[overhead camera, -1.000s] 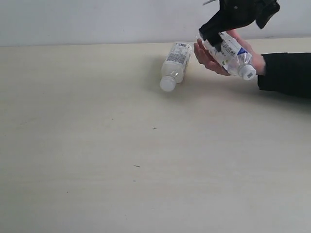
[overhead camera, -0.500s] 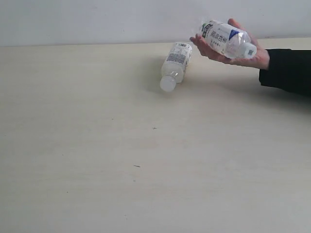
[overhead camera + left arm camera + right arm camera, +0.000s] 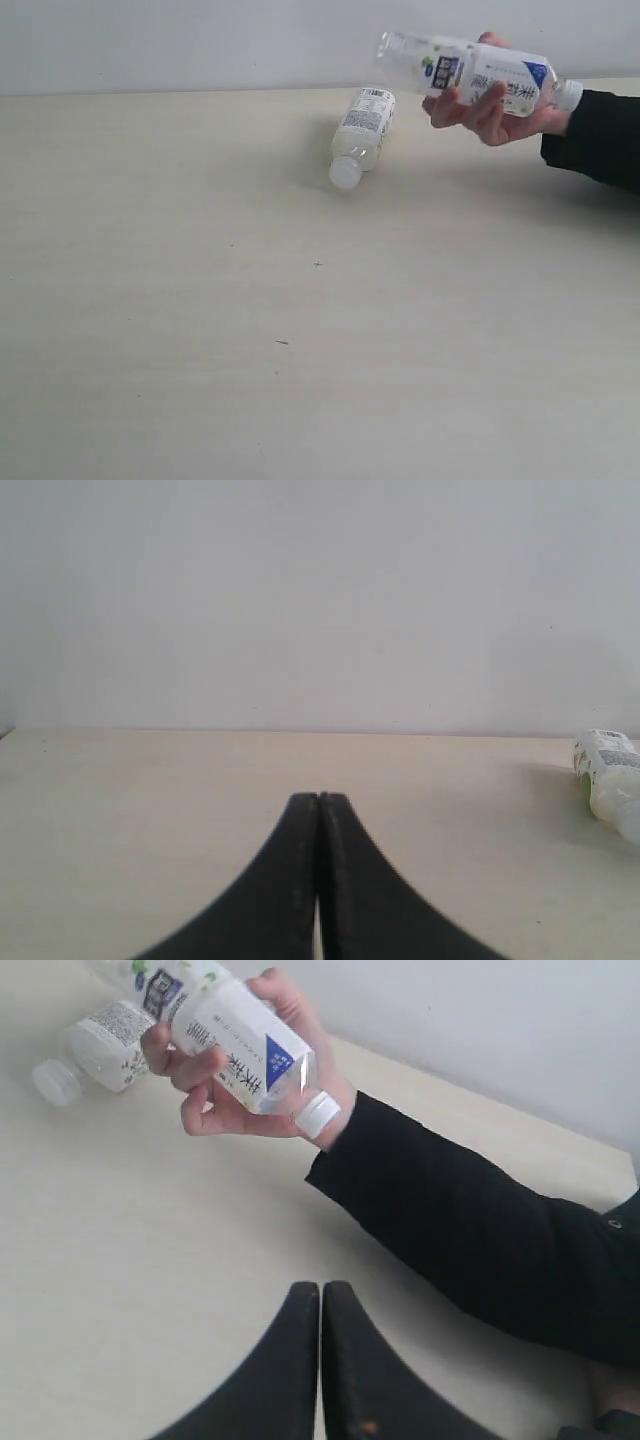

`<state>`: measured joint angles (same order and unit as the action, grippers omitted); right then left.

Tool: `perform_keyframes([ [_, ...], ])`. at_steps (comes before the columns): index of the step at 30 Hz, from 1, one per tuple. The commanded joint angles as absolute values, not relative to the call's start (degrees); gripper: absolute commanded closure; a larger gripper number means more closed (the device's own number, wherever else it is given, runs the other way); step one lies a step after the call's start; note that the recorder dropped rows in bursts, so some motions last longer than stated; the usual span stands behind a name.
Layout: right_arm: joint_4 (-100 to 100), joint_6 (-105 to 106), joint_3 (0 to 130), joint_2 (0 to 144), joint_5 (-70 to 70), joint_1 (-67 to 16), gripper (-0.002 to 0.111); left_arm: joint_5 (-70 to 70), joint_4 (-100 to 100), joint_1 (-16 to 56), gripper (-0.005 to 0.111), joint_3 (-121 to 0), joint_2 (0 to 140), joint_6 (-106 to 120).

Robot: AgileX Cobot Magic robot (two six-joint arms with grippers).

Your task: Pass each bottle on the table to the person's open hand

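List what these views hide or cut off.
- Left wrist view: lying bottle cut by the frame edge; cap unseen.
- Right wrist view: held bottle has its base cut by the frame edge.
- Exterior view: label print too small to read; everything beyond the sleeve is off frame.

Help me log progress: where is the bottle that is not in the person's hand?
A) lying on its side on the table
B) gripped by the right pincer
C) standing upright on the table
A: the white-capped bottle lies on its side on the table, near the hand holding the other bottle.
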<state>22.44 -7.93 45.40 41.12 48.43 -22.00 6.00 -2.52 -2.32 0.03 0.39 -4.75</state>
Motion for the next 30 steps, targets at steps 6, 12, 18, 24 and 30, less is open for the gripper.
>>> perform_keyframes([
  [6,24.43,-8.73,27.08,23.40,36.10,-22.02,0.107,5.76,-2.37,-2.17,0.107,0.00,0.00,-4.71],
  [12,26.36,-12.85,24.53,16.76,36.57,-22.02,0.107,5.76,-2.37,-2.17,0.107,0.00,0.00,-4.71],
  [18,29.44,-15.50,23.31,12.24,34.44,-22.02,0.107,5.76,-2.37,-2.17,0.107,0.00,0.00,-4.71],
  [24,29.57,-17.04,23.31,11.69,34.31,-22.02,0.107,5.76,-2.37,-2.17,0.107,0.00,0.00,-4.71],
  [30,29.57,-17.12,23.31,11.61,34.19,-22.02,0.107,5.76,-2.37,-2.17,0.107,0.00,0.00,-4.71],
])
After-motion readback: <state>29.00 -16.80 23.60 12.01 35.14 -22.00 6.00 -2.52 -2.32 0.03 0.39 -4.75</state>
